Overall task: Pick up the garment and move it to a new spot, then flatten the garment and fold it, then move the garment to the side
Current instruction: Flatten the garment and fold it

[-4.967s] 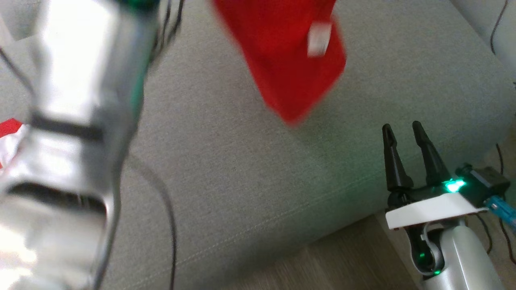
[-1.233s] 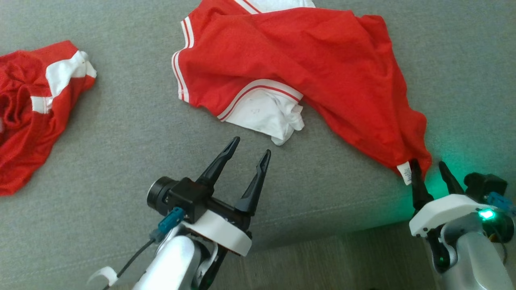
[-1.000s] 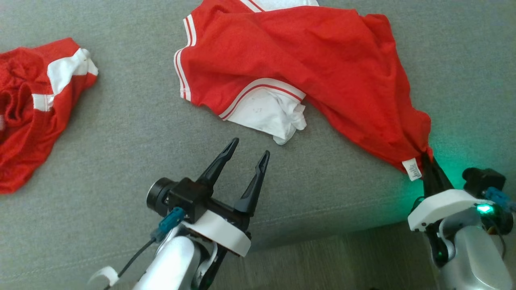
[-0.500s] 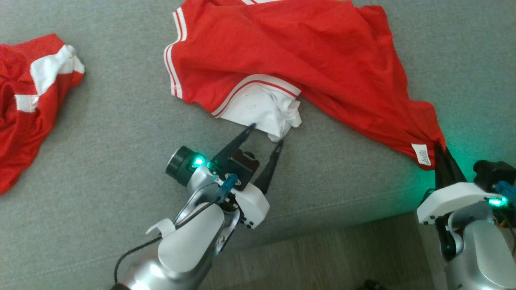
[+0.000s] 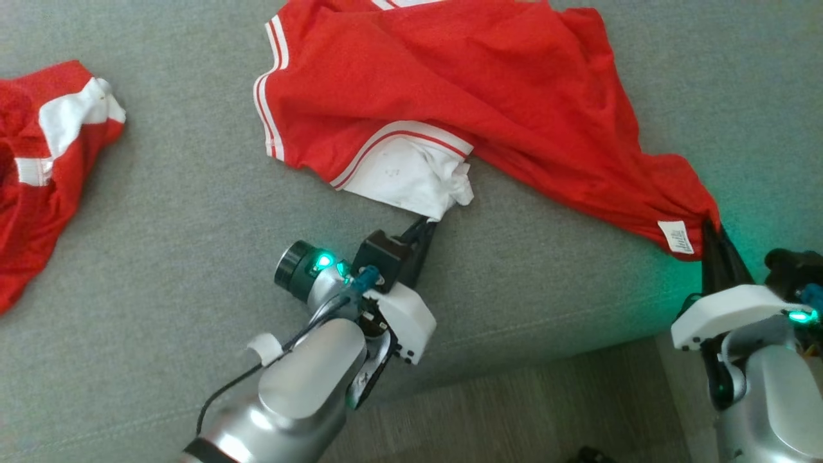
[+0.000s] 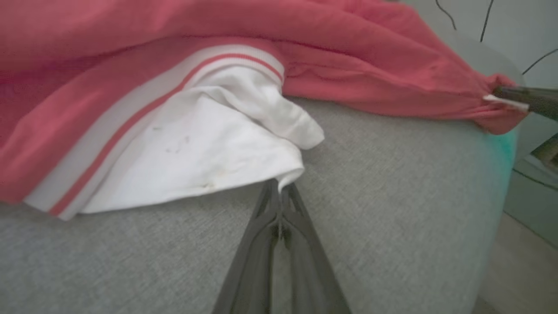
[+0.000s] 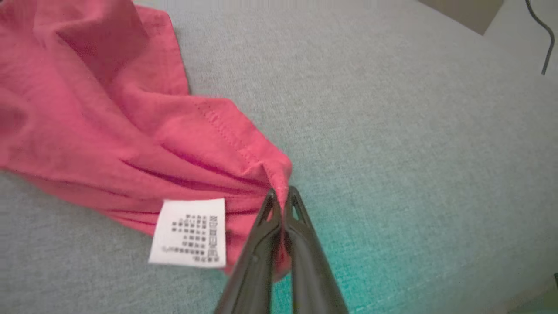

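So the garment (image 5: 450, 96) is a red jersey-type top with white trim, lying rumpled on the grey sofa cushion (image 5: 161, 257) and stretched out toward the cushion's front right corner. Both arms have a bit of it.

The right pincer (image 5: 710, 235) is squeezed fully closed on the red hem corner, right beside the white care label (image 5: 676, 236). The cloth bunches into a tight little gather at the tips, so that grab looks solid.

The left pincer (image 5: 421, 226) is also closed, fingers pressed together on the lowest tip of the white panel (image 5: 411, 183). In the left wrist view only a sliver of fabric sits between the tips, so I'd call that hold thin.

Handling-wise this thing looks light, thin and totally floppy. It has no stiffness, it drapes and creases wherever it's dragged, and it probably slides easily over the cushion weave. Being so light, it won't fight the arms, but a shallow pinch could slip out once there's tension. The hems and banded edges are the places to grab, since the stitching gives a thicker ridge to bite on. For flattening I'd want two corners of the same edge, pulled apart gently.

There's a second red and white garment (image 5: 38, 161) well off to the left, not touching this one.
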Controlling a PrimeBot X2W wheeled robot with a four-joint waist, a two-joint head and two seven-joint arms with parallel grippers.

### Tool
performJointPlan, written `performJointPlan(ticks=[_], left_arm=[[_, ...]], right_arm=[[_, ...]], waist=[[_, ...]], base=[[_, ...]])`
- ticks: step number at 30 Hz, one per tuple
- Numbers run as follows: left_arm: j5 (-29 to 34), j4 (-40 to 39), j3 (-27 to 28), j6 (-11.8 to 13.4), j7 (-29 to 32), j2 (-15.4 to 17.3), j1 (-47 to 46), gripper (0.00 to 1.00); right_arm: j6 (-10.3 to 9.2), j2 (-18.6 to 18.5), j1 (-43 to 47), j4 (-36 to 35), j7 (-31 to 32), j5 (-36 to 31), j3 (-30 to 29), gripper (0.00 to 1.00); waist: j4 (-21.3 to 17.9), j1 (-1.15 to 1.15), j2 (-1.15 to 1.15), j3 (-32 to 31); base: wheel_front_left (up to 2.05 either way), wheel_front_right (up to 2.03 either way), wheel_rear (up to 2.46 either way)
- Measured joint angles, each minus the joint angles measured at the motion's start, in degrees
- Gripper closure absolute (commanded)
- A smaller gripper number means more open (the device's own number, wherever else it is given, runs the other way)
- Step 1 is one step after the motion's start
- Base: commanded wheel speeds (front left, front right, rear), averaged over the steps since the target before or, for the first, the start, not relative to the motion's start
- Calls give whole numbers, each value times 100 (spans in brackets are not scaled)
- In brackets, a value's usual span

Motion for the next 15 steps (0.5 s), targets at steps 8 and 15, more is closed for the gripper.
performJointPlan(ticks=[8,15], left_arm=[[-1201,-2351,1789,-347,-18,-38,388,100],[-2267,-3360,3351,-858,227,316,577,100]], right_arm=[[0,1,9,-794,158,288,-76,100],[-1,-203,10,-2228,1170,1281,-67,100]], waist=[[176,0,0,-274],[364,0,0,-780]], base=[[0,0,0],[0,0,0]])
